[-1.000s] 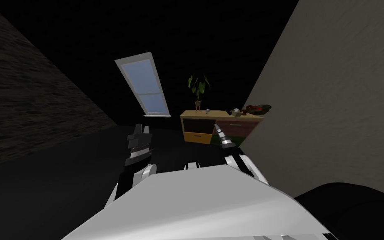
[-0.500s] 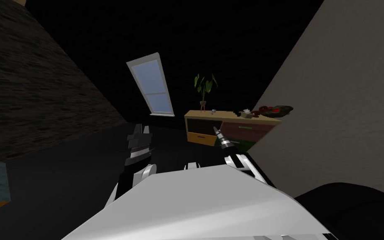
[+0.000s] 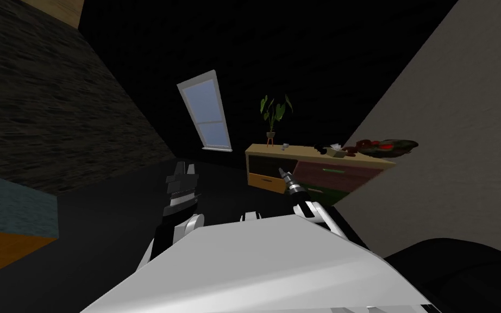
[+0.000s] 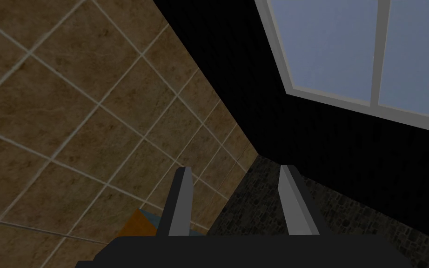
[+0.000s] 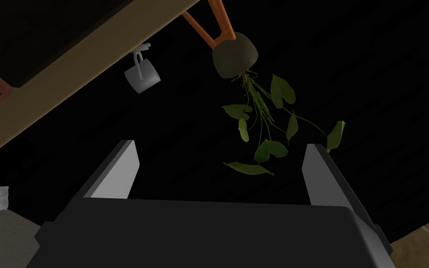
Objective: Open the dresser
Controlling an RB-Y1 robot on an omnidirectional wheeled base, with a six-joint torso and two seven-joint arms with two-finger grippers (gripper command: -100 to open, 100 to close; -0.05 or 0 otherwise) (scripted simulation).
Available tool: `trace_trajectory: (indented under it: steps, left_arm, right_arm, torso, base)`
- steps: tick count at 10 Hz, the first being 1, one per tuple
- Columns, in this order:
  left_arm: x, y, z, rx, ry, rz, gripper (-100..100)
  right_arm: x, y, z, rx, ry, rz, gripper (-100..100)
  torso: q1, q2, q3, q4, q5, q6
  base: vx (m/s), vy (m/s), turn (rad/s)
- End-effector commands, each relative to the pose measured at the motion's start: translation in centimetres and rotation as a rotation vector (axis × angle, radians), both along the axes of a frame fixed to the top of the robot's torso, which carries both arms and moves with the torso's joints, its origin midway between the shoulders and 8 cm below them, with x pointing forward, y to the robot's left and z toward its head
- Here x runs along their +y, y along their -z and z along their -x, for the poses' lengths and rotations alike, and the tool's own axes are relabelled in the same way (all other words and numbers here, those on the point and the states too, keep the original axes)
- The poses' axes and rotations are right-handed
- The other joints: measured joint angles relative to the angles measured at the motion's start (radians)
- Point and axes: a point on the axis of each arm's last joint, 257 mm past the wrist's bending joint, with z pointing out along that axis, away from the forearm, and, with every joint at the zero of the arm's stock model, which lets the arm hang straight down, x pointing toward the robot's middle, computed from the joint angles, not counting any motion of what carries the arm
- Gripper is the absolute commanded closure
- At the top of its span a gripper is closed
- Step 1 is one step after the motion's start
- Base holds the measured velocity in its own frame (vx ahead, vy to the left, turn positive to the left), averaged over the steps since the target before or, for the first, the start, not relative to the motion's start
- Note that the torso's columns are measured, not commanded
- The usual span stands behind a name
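Tan-topped dresser [image 3: 314, 173] ahead of right gripper [image 5: 220, 149], not touching | fingers wide, empty | left gripper [image 4: 234, 170] parted, empty

Dresser [image 3: 304, 152] stands on the dark floor [image 3: 108, 217]: light wood top, orange drawer front [image 3: 267, 180] low at its left end, reddish-brown fronts to the right of that. On the top, starting from the left end, there is a potted plant [image 3: 274, 111] on a small orange stand, a small grey spot lamp just beside it, then a small dark item [image 3: 320, 148] and a pale item [image 3: 335, 151] near each other, both too small to tell. At the right end sits a dark bowl-like thing [image 3: 388, 145] with red inside.
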Motion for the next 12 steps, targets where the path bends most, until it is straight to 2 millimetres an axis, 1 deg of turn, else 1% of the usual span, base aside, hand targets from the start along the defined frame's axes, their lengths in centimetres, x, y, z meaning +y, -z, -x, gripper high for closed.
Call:
trace_trajectory:
  steps: [1,2,3,4,5,6,7,8,9,10,11,12]
  left_arm:
    - [0.0,0.0,0.0,0.000,0.000,0.000,0]
    - [0.0,0.0,0.0,0.000,0.000,0.000,0]
    - [0.0,0.0,0.0,0.000,0.000,0.000,0]
    - [0.0,0.0,0.0,0.000,0.000,0.000,0]
    - [0.0,0.0,0.0,0.000,0.000,0.000,0]
    - [0.0,0.0,0.0,0.000,0.000,0.000,0]
    - [0.0,0.0,0.0,0.000,0.000,0.000,0]
    - [0.0,0.0,0.0,0.000,0.000,0.000,0]
    - [0.0,0.0,0.0,0.000,0.000,0.000,0]
    - [0.0,0.0,0.0,0.000,0.000,0.000,0]
    - [0.0,0.0,0.0,0.000,0.000,0.000,0]
    - [0.0,0.0,0.0,0.000,0.000,0.000,0]
  right_arm:
    - [-1.8,2.0,-0.1,0.070,0.066,0.092,-100]
    - [-2.9,3.5,0.0,0.114,0.100,0.133,-100]
    - [-3.3,3.7,0.1,0.127,0.119,0.157,-100]
    - [-3.4,3.6,0.1,0.128,0.122,0.175,-100]
    - [-4.9,5.2,0.4,0.183,0.172,0.221,-100]
    - [-5.0,5.1,0.4,0.184,0.178,0.255,-100]
    - [-6.2,6.5,0.7,0.230,0.213,0.300,-100]
    - [-6.6,6.5,0.9,0.240,0.232,0.326,-100]
    - [-6.6,6.4,0.9,0.240,0.234,0.336,-100]
    - [-8.1,7.8,1.4,0.293,0.279,0.388,-100]
    - [-8.3,7.7,1.5,0.295,0.290,0.417,-100]
    - [-9.6,9.0,2.0,0.345,0.327,0.460,-100]
  torso:
    - [0.002,-0.001,0.000,0.000,0.000,-0.001]
    - [0.001,0.000,0.000,0.000,0.000,0.000]
    - [-0.001,0.000,0.000,0.000,0.000,-0.001]
    - [-0.001,0.001,0.001,0.000,-0.001,0.000]
    - [-0.001,0.003,0.002,0.001,-0.001,0.000]
    - [0.000,0.002,0.001,0.001,0.000,-0.001]
    - [0.000,0.000,0.000,0.000,0.000,0.000]
    - [0.001,-0.002,-0.001,0.000,0.000,-0.001]
    - [0.000,-0.001,-0.001,0.000,0.000,0.000]
    - [-0.001,0.002,0.001,0.001,0.000,0.000]
    - [-0.001,0.002,0.001,0.001,0.000,-0.001]
    - [0.000,0.001,0.001,0.000,0.000,0.000]
  base:
    - [0.076,0.055,0.104]
    - [0.079,0.039,0.233]
    - [0.064,0.032,0.115]
    - [0.032,0.018,-0.018]
    - [0.046,0.031,0.231]
    - [0.059,0.029,0.118]
    - [0.090,0.045,0.205]
    - [0.080,0.030,0.110]
    - [0.035,0.009,-0.010]
    - [0.050,0.015,0.206]
    - [0.058,0.009,0.125]
    - [0.076,0.029,0.237]
